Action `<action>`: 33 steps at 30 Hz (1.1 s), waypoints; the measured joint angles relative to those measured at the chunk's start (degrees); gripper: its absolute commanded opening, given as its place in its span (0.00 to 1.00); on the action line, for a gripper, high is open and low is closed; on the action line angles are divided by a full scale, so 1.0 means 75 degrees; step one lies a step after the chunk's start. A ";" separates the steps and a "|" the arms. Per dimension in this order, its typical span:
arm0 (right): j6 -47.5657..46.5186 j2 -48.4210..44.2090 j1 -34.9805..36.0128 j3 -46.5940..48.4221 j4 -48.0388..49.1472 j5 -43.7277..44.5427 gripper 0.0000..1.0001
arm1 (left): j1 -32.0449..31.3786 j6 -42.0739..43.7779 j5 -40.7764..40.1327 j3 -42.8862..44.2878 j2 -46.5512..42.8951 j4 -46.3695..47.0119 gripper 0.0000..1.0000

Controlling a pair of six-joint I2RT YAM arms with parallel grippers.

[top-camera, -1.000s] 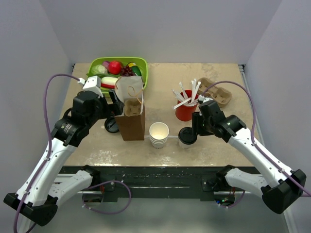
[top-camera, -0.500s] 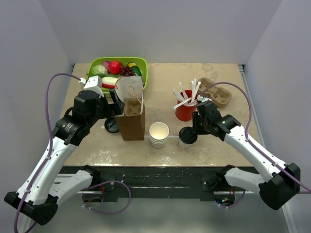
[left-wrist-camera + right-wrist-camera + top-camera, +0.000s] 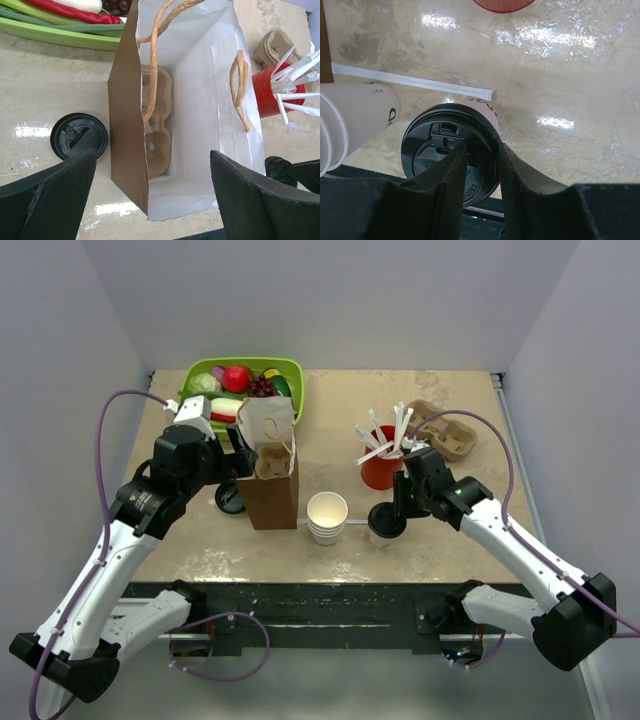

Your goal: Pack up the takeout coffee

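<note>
A mottled beige desk (image 3: 340, 430) with a dark front edge (image 3: 330, 592) stands in a plain enclosure. A blank pale grey back wall (image 3: 330, 300), a left wall (image 3: 50, 350) and a right wall (image 3: 590, 350) of the same colour close it in. In the wrist views, light leaves bright glare patches (image 3: 555, 121) on the glossy desk top.
</note>
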 measured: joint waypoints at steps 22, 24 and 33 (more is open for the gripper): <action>-0.0265 -0.0478 -0.0029 0.0064 -0.0224 -0.0114 0.00 | 0.0000 -0.0003 -0.0003 0.0000 0.0000 0.0000 1.00; -0.0329 -0.0568 -0.0029 0.0219 -0.0347 -0.0117 0.00 | 0.0000 -0.0006 -0.0003 0.0000 0.0000 0.0003 1.00; -0.0629 -0.1131 -0.0029 0.1428 -0.0702 -0.0688 0.00 | 0.0000 -0.0029 -0.0172 0.0000 0.0003 0.0050 0.98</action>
